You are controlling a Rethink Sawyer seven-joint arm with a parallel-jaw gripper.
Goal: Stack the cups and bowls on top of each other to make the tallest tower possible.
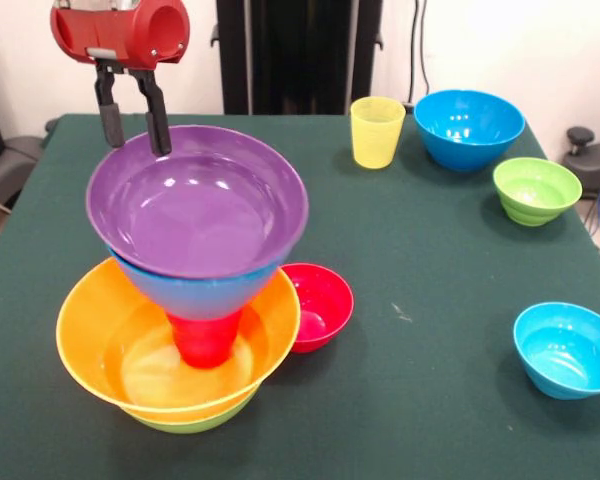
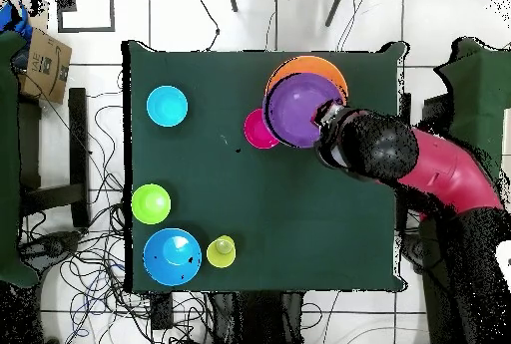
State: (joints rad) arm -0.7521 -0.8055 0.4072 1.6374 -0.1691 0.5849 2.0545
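Pincer (image 1: 132, 128) spread wide, astride purple bowl's (image 1: 197, 200) far rim.

Glossy smooth plastic: purple bowl (image 1: 195, 205), orange bowl (image 1: 95, 330), translucent yellow cup (image 1: 376, 131). Matt green cloth covers the surface (image 1: 430, 270).

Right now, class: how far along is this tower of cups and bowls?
Done: glossy orange bowl over lime-green bowl, red cup inside, blue bowl and purple bowl on top. In hand: nothing; the open gripper is at the purple rim. Left: yellow tumbler and four loose bowls.
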